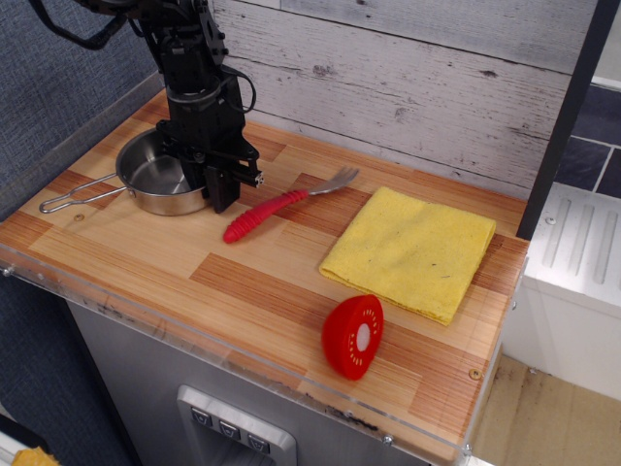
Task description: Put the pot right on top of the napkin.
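- A black robot arm reaches down from the upper left, ending in a gripper [212,184] that points straight down at a wooden counter [262,282].
- The gripper stands at the right rim of the pot [160,181], a shallow steel pan. Its fingers are close together about that rim, apparently pinching it, though the exact contact is hidden by the gripper body.
- The pot sits on the counter just left of the gripper. Its thin wire handle [78,198] runs out farther left and a little toward the front edge.
- Just right of the gripper lies a fork [286,202] with a red ribbed handle and grey tines. The red end is nearest the gripper, and the tines point away to the right.
- The napkin [412,252], a folded yellow cloth, lies flat well to the right of the gripper, beyond the fork's tines. Nothing rests on it.
- A red round slice-shaped toy [353,336] stands right of the gripper and nearer the front edge, just in front of the napkin.
- A pale plank wall [408,78] rises behind the gripper.
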Motion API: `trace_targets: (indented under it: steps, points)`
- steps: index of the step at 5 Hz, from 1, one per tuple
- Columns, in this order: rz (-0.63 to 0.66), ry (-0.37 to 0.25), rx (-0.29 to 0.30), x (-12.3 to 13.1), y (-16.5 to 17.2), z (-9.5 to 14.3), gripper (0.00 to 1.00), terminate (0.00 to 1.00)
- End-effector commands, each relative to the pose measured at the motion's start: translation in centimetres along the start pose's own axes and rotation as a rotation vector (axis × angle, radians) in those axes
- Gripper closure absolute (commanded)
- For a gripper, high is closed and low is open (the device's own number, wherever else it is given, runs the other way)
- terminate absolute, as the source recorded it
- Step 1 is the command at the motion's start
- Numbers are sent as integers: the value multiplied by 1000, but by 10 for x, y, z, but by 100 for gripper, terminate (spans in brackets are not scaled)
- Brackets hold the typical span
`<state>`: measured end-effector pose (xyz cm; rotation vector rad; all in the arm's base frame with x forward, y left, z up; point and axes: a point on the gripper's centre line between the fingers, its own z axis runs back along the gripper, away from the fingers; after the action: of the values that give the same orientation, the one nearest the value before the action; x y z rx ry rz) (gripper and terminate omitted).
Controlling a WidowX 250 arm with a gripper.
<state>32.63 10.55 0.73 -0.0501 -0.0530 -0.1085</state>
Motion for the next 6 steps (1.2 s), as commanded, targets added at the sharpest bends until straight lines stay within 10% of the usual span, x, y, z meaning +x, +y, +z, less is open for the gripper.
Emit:
trace_targets:
  steps: [1,4,6]
  points:
    - [-29,-72,-25,-5,5,32,100,0]
    - [-11,-298,54,-34,-50,137,100,0]
    - [-60,-187,-119,3,-142,94,100,0]
